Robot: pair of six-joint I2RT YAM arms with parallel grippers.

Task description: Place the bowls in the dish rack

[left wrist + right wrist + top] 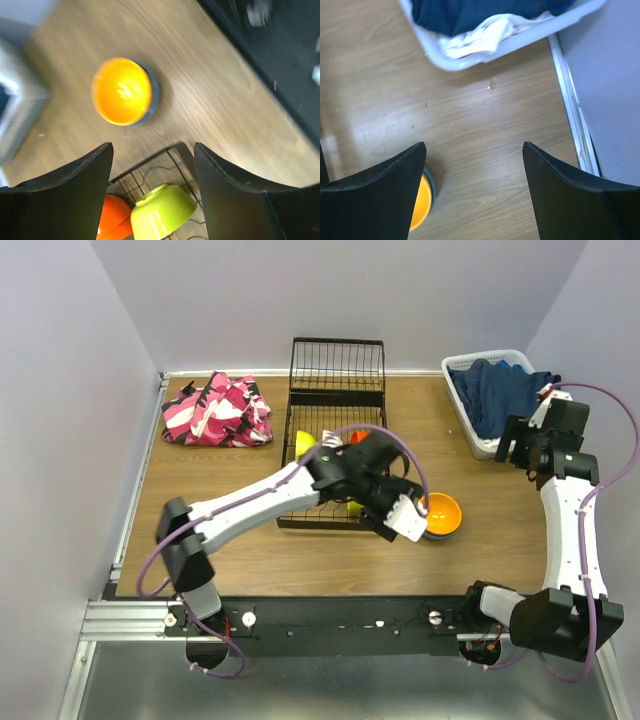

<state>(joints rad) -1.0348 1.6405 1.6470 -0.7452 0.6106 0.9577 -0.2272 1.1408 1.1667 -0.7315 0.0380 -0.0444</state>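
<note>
Left gripper (152, 150) is spread wide with nothing in it, hanging over the corner of the dish rack (172, 156). Ahead of its fingertips, on the table (210, 100), a glossy orange bowl (121, 90) sits nested in a blue bowl (154, 95). Below the fingers, inside the rack, a lime green bowl (162, 210) lies tipped beside a red-orange bowl (114, 219). Right gripper (474, 147) is wide open too, and empty. Ahead of it the white laundry basket (470, 57) holds dark blue cloth (480, 12) and white cloth (485, 32).
</note>
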